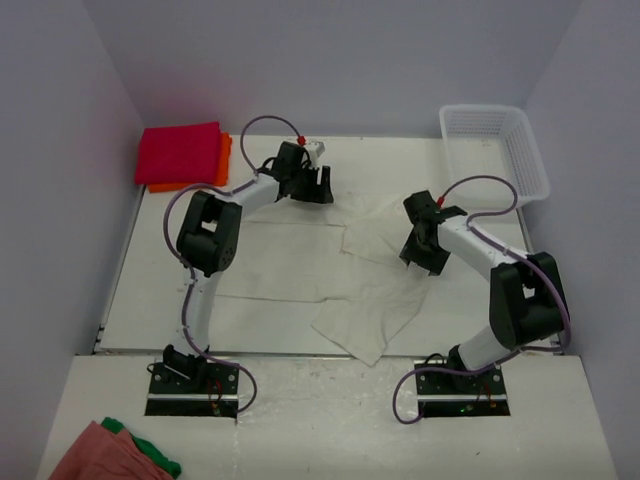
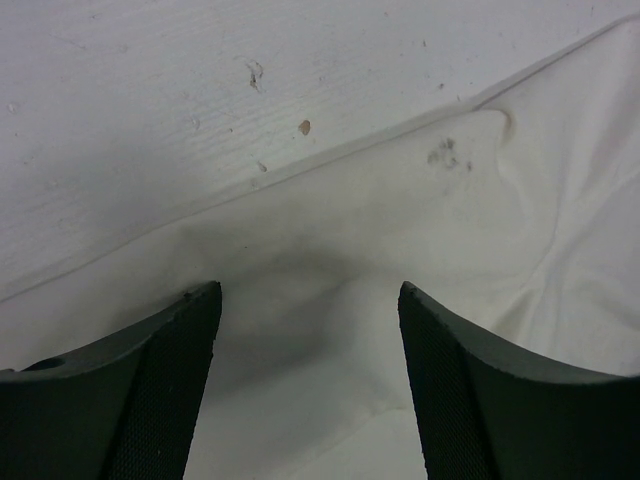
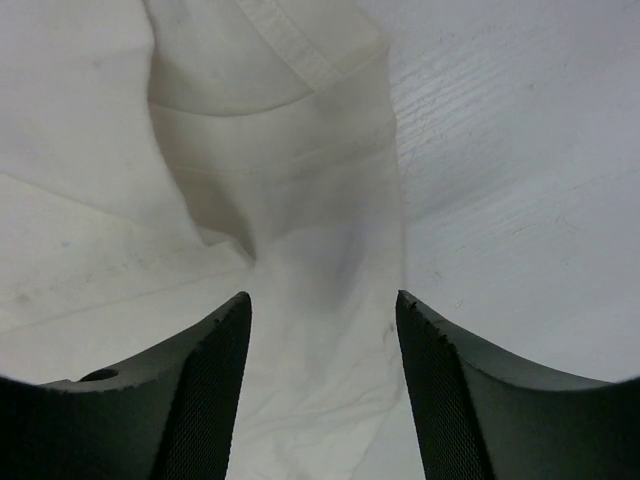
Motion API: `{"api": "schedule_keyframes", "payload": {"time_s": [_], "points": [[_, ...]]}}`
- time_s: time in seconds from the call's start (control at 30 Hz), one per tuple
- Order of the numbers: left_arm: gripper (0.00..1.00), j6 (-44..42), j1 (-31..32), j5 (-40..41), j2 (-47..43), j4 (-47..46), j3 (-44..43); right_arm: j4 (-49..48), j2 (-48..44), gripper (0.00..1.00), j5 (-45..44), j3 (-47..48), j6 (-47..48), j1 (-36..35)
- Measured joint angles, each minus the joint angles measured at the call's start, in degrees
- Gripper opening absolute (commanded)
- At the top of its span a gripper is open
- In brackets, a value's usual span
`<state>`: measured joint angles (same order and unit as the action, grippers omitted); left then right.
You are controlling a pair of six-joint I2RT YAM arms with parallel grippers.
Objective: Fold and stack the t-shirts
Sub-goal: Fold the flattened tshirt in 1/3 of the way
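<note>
The cream-white t-shirt (image 1: 330, 275) lies spread and wrinkled across the middle of the table, with one flap folded toward the front. My left gripper (image 1: 316, 186) hovers open over its far edge; in the left wrist view the jaws (image 2: 310, 300) stand wide apart above the cloth (image 2: 420, 230), next to its hem. My right gripper (image 1: 424, 258) is open at the shirt's right side, hovering above the fabric (image 3: 320, 250) without pinching it. The magenta-red t-shirt (image 1: 180, 152) lies folded on the orange t-shirt (image 1: 226, 158) at the back left corner.
A white mesh basket (image 1: 520, 150) stands at the back right. Salmon-pink and green cloths (image 1: 110, 452) lie on the near shelf at the bottom left. Bare white table (image 3: 520, 180) shows to the right of the shirt, and grey walls enclose the table.
</note>
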<state>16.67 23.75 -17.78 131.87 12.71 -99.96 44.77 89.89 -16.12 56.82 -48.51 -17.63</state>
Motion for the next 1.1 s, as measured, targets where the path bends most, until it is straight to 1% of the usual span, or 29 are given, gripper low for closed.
{"api": "schedule_keyframes", "payload": {"time_s": [0.03, 0.1, 0.17, 0.23, 0.3, 0.37, 0.4, 0.53, 0.6, 0.63, 0.77, 0.8, 0.83, 0.87, 0.9, 0.93, 0.97, 1.03, 1.07, 1.1], "points": [[0.73, -0.07, -0.02, -0.02, -0.5, 0.02, 0.66, -0.15, -0.46, 0.65, -0.42, 0.04, 0.94, 0.0], [0.73, -0.26, -0.04, 0.0, -1.4, 0.24, 1.77, -0.35, -1.55, 0.66, -1.49, 0.61, 3.89, 0.02], [0.73, -0.31, -0.02, 0.17, -2.32, 0.44, 2.82, 0.85, -1.03, 0.65, -2.4, 4.22, 7.54, 0.72], [0.73, -0.24, 0.02, 1.01, -3.65, 0.85, 4.04, 1.88, 1.36, 0.62, -2.91, 10.8, 10.23, 2.08], [0.74, -0.07, 0.02, 2.23, -5.9, 1.4, 5.7, 3.37, 5.64, 0.58, -3.91, 20.68, 12.87, 3.34], [0.75, 0.17, 0.02, 3.76, -8.59, 1.95, 7.26, 2.21, 8.57, 0.57, -3.96, 27.93, 15.04, 4.07], [0.76, 0.2, 0.02, 4.61, -9.88, 2.34, 7.56, 1.42, 9.16, 0.58, -3.69, 29.83, 16.02, 4.13], [0.76, -0.07, 0.04, 8.94, -13.29, 3.43, 7.28, 0.31, 9.05, 0.66, -1.2, 30.62, 18.97, 4.04], [0.77, -0.24, 0.07, 12.55, -14.05, 4.26, 6.84, 0.13, 9.05, 0.68, 0.48, 29.88, 20.26, 3.91], [0.77, -0.22, 0.04, 14.73, -14.38, 4.74, 6.78, 0.28, 9.05, 0.71, 0.87, 29.68, 20.87, 3.74], [0.77, 0.66, -0.2, 22.27, -15.04, 7.34, 6.78, 0.22, 9.09, 0.71, -0.39, 29.05, 23.63, 2.36], [0.76, 0.96, -0.35, 23.76, -15.23, 8.0, 6.95, -0.02, 9.05, 0.69, -0.66, 28.68, 24.3, 1.86], [0.75, 1.36, -0.52, 24.92, -15.5, 8.5, 7.28, -0.44, 8.94, 0.63, -0.72, 28.17, 24.85, 1.53], [0.71, 1.79, -0.79, 26.16, -15.93, 8.9, 7.85, -0.59, 8.85, 0.2, -0.63, 27.78, 25.55, 1.11], [0.69, 2.16, -1.07, 27.56, -16.5, 9.62, 8.52, -0.63, 8.85, 0.0, -0.42, 27.67, 26.53, 0.92], [0.66, 2.56, -1.49, 28.87, -17.16, 10.23, 9.25, -0.7, 8.85, 0.0, 0.13, 27.71, 26.77, 0.79], [0.56, 2.99, -1.92, 30.08, -17.79, 10.93, 9.88, -0.59, 8.85, 0.0, 0.92, 28.04, 26.88, 0.81], [0.39, 4.33, -3.19, 32.11, -18.88, 12.41, 10.82, -0.31, 9.27, 0.0, 2.67, 29.68, 27.06, 0.81], [0.26, 4.98, -4.09, 32.92, -19.34, 13.07, 11.23, -0.24, 9.75, 0.0, 3.89, 31.01, 27.12, 0.87], [0.16, 5.44, -5.05, 33.24, -19.65, 13.33, 11.56, -0.44, 10.32, 0.0, 5.38, 32.28, 27.17, 0.92]]}}
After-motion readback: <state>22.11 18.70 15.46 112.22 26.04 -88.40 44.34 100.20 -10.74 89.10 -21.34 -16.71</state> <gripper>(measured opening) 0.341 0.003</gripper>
